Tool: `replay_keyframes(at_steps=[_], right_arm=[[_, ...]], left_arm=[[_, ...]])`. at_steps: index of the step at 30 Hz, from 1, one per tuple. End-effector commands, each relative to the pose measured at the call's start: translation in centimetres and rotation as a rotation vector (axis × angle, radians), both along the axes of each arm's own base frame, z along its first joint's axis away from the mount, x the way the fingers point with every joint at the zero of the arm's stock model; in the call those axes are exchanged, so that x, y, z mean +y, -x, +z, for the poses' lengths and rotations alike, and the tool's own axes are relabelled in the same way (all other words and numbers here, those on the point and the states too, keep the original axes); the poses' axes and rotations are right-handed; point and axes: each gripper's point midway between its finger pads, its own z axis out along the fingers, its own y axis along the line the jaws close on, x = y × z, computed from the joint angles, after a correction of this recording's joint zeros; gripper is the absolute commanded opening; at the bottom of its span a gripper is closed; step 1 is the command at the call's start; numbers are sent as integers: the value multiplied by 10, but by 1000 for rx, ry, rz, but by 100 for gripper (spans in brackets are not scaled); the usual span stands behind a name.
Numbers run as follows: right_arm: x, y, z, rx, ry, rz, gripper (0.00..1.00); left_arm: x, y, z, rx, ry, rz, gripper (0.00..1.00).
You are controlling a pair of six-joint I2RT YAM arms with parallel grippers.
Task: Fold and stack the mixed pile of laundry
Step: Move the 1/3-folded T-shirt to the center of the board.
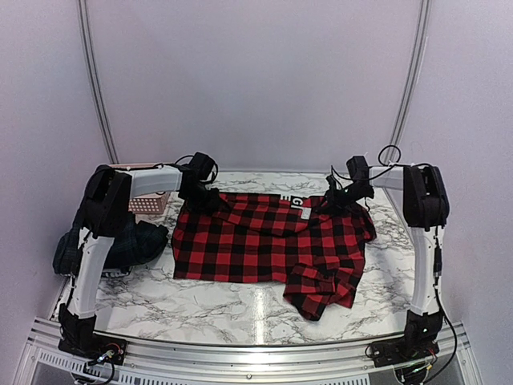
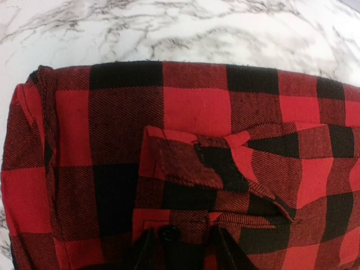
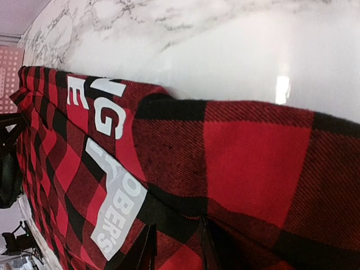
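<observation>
The red-and-black checked shirt (image 1: 264, 241) lies spread across the marble table (image 1: 200, 301), its white lettering (image 1: 298, 200) at the far edge. One crumpled sleeve (image 1: 321, 289) is folded in at the near right. My left gripper (image 1: 207, 199) sits on the shirt's far left corner. In the left wrist view the shirt (image 2: 197, 107) shows a folded flap, and the left gripper (image 2: 183, 253) has cloth and a black button between its fingers. My right gripper (image 1: 341, 196) sits at the far right corner. In the right wrist view the right gripper (image 3: 176, 250) is partly open over the shirt (image 3: 253, 163) beside the lettering (image 3: 112, 214).
A dark green plaid garment (image 1: 144, 241) lies bunched at the table's left edge, partly under my left arm. A pink lattice basket (image 1: 148, 204) stands behind it at the far left, also visible as the basket (image 3: 8, 73) in the right wrist view. Bare marble runs along the near edge.
</observation>
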Motion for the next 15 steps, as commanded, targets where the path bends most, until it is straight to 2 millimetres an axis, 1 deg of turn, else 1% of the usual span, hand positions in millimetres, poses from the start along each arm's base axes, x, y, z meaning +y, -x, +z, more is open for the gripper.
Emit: replay_keyframes(at_steps=[1, 2, 4, 5, 6, 7, 8, 9, 10, 11, 12, 13, 14, 15], right_arm=[[-24, -44, -3, -36, 80, -41, 28], [-23, -50, 6, -49, 79, -32, 29], [-20, -57, 34, -92, 63, -20, 30], [-18, -58, 50, -120, 50, -17, 31], [-16, -55, 67, -146, 35, -10, 32], [-14, -51, 85, -176, 25, -1, 33], [-13, -46, 103, -212, 24, 6, 34], [-14, -40, 120, -251, 27, 13, 36], [-15, -33, 140, -299, 32, 23, 38], [-18, -24, 169, -365, 44, 27, 41], [-21, -17, 189, -422, 60, 27, 45], [-24, -8, 209, -482, 79, 29, 49], [-29, 1, 222, -531, 105, 29, 55], [-32, 10, 237, -583, 115, 33, 62]], left_arm=[[16, -10, -15, 54, -45, 19, 42], [14, -15, -2, 23, -39, 17, 46], [13, -23, 30, -41, -26, 14, 59], [11, -24, 47, -74, -20, 3, 66], [10, -24, 67, -114, -13, -15, 74], [7, -20, 86, -156, -15, -41, 82], [4, -14, 104, -197, -16, -70, 91], [0, -7, 123, -247, -21, -102, 97], [-4, 2, 138, -287, -31, -139, 99], [-10, 14, 155, -333, -35, -180, 99], [-16, 25, 174, -387, -43, -213, 99], [-24, 39, 189, -428, -48, -254, 99], [-37, 57, 205, -475, -50, -314, 99], [-45, 71, 216, -506, -29, -344, 99]])
